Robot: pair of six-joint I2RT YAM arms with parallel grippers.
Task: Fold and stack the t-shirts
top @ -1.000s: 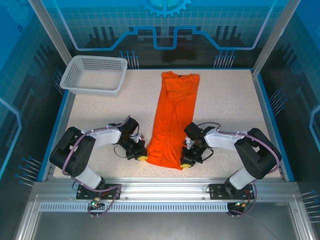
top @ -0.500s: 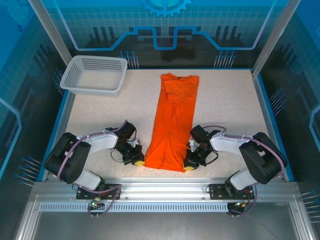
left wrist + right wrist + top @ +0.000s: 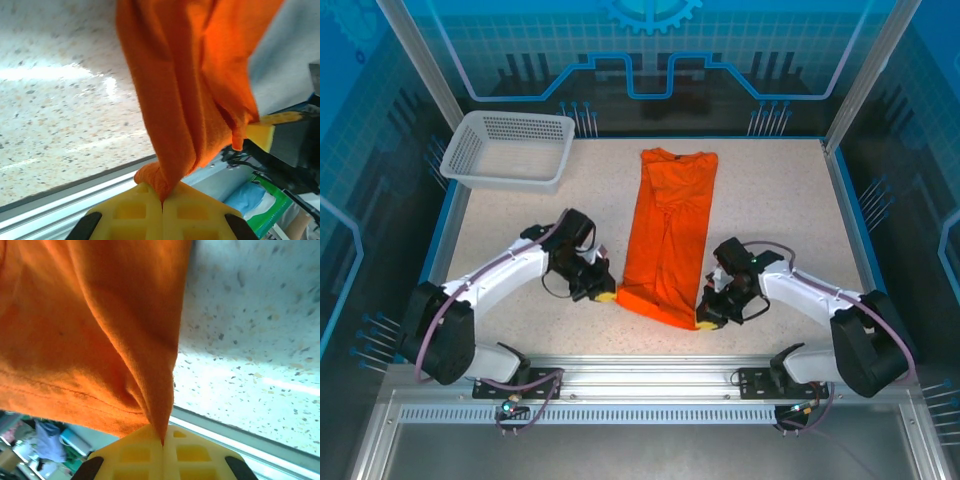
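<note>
The orange t-shirt (image 3: 668,235) lies in the middle of the tabletop (image 3: 780,210) as a long narrow strip running from far to near, with its collar end at the far side. Its near end is gripped at both corners.

The left tool (image 3: 605,297) is at the strip's near left corner. From the left wrist, the left tool (image 3: 161,202) has its yellow fingers pressed together, with a bunched tip of the t-shirt (image 3: 190,90) pinched between them. The cloth spreads away from the grip in soft folds.

The right tool (image 3: 705,322) is at the near right corner, a little nearer than the left one, so the near edge of the strip runs at a slant. From the right wrist, the right tool (image 3: 162,442) is likewise clamped on a fold of the t-shirt (image 3: 90,330), beside the speckled tabletop (image 3: 240,340). A hem seam runs across the cloth close to the grip.

A white mesh basket (image 3: 505,172) stands at the far left corner, well apart from the t-shirt.
</note>
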